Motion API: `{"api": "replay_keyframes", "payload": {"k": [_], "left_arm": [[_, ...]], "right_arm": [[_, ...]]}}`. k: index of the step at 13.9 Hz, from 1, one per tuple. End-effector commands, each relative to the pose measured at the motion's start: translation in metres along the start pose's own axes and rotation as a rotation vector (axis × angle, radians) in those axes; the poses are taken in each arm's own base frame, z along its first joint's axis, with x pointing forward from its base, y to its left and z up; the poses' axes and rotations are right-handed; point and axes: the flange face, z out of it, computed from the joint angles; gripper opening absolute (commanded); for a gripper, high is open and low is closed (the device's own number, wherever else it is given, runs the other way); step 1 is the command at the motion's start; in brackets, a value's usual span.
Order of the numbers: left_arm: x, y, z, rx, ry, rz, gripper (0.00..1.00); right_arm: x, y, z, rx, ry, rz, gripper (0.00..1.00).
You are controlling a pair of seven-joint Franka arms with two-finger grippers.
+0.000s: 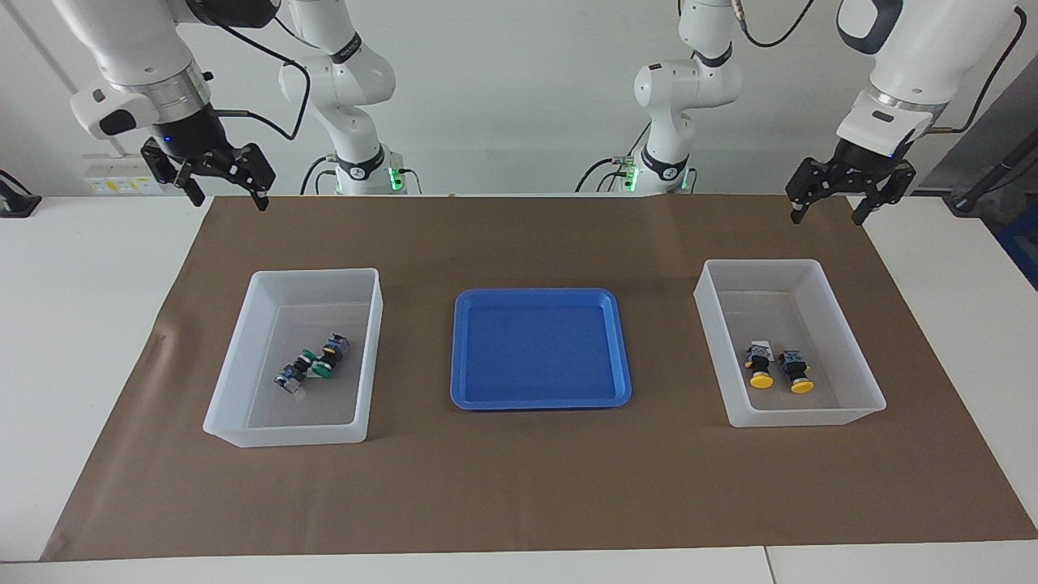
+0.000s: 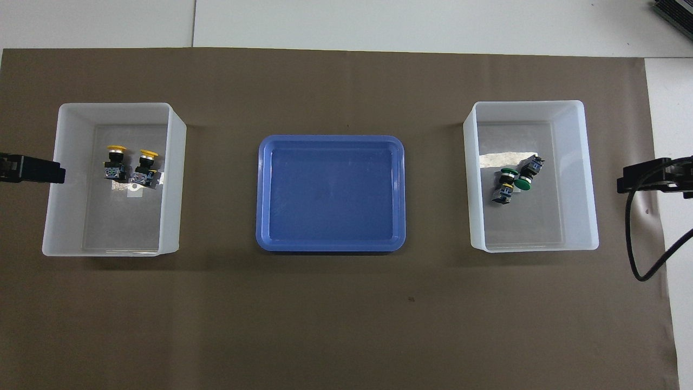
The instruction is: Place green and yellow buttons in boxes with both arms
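Yellow-capped buttons point(image 1: 778, 369) lie side by side in the translucent bin point(image 1: 843, 341) at the left arm's end; the green-capped pair point(image 1: 312, 365) lies in the other bin point(image 1: 243, 365), sorted by colour. Left gripper point(image 1: 837, 203) and right gripper point(image 1: 223, 188) hang wide and empty, apparently done.

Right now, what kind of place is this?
Likely a robotics lab bench: two bench-mounted white arms, a brown paper mat on a white table, and sorting bins beside a blue tray.
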Motion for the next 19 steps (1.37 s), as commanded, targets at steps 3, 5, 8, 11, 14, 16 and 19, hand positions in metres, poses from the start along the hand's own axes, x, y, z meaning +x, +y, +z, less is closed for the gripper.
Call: {"api": "replay_keyframes", "payload": {"k": [3, 5, 8, 11, 14, 16, 19], "left_arm": [[-0.003, 0.003, -0.014, -0.033, -0.001, 0.018, 1.00], [-0.006, -0.011, -0.018, -0.053, -0.001, -0.006, 1.00], [-0.007, -0.017, -0.019, -0.066, -0.010, -0.026, 1.00], [-0.007, -0.010, -0.018, -0.065, -0.023, -0.038, 1.00], [-0.002, -0.006, -0.022, -0.064, -0.032, -0.030, 1.00], [-0.002, -0.008, -0.020, -0.064, -0.042, -0.034, 1.00], [-0.007, -0.008, -0.013, -0.061, -0.058, -0.039, 1.00]], "right_arm": [[-0.005, 0.000, -0.002, -0.002, 0.006, -0.015, 1.00], [-0.005, 0.000, -0.002, -0.002, 0.006, -0.015, 1.00], [-0.005, 0.000, -0.002, -0.002, 0.006, -0.015, 1.00], [-0.005, 0.000, -0.002, -0.002, 0.006, -0.015, 1.00], [-0.005, 0.000, -0.002, -0.002, 0.006, -0.015, 1.00], [-0.005, 0.000, -0.002, -0.002, 0.006, -0.015, 1.00], [-0.005, 0.000, -0.002, -0.002, 0.006, -0.015, 1.00]]}}
